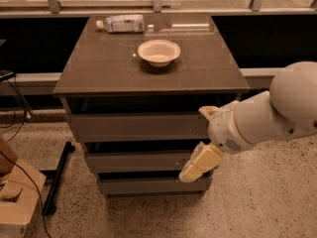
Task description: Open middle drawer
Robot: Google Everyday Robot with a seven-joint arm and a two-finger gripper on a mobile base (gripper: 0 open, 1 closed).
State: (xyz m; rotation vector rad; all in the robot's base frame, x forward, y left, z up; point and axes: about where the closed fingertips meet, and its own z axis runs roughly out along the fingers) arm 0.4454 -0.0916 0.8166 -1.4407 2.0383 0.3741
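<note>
The middle drawer (136, 161) is a grey-brown handleless front, second of three in the cabinet, with a dark gap above it. My gripper (199, 163), cream-coloured on a white arm, hangs in front of the right end of the middle drawer front. Its tip reaches down toward the lowest drawer (148, 185). I cannot tell whether it touches the drawer front. The top drawer (136, 127) is taller and sits just above.
On the cabinet top (99, 68) stand a white bowl (158, 52) and a lying plastic bottle (121, 23). A black pole (57, 180) and a cardboard box (17, 197) lie on the speckled floor at left. A ledge with railing runs behind.
</note>
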